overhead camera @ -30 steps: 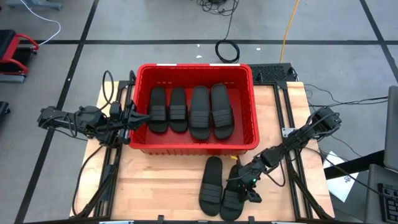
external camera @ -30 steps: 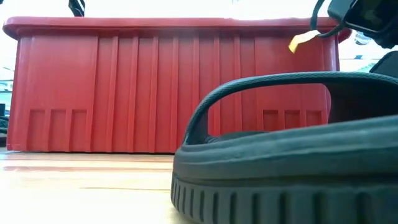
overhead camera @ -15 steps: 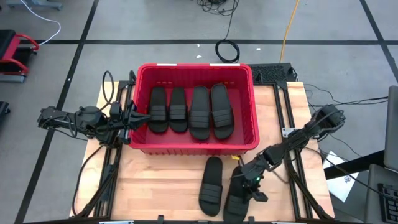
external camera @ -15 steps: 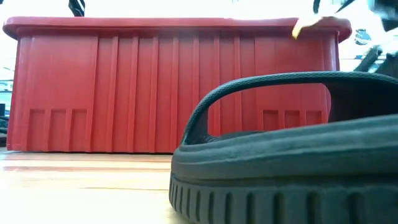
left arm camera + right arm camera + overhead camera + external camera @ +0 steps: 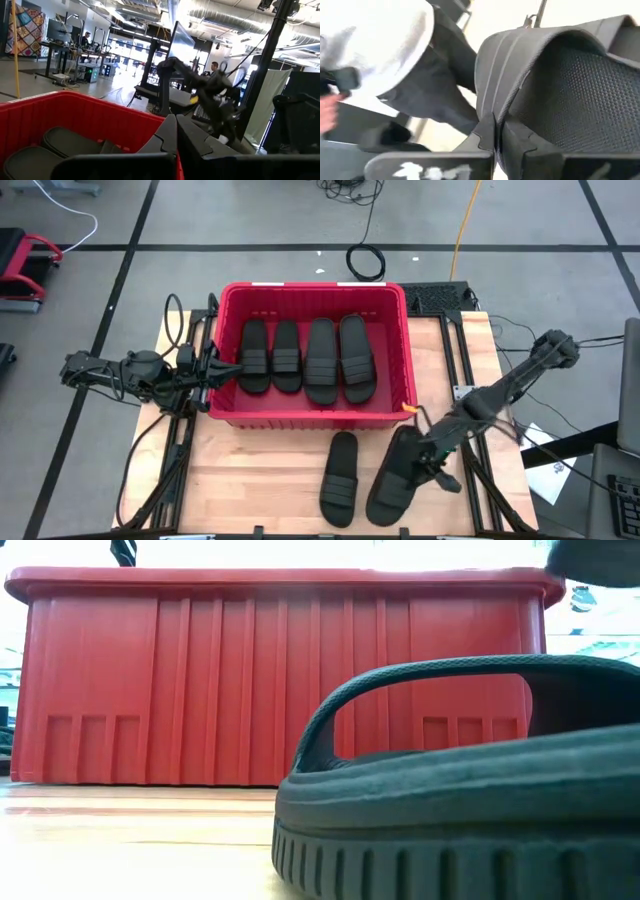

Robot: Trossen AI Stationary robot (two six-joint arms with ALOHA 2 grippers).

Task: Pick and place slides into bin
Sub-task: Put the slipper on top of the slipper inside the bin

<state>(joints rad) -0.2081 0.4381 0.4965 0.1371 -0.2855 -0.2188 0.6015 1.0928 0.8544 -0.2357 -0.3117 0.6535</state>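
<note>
The left arm lies stretched level at the frame's left-middle, its left claw (image 5: 222, 370) pinched shut with the fingers (image 5: 172, 137) pressed together. The right arm slants down from the right-middle toward the lower centre, bent at the elbow, its right claw (image 5: 425, 465) clamped shut.

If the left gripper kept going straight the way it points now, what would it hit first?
Probably the nearest slide inside the bin. The left gripper, shut, points across the rim into the bin; height is unclear, so it might pass above the slides.
</note>
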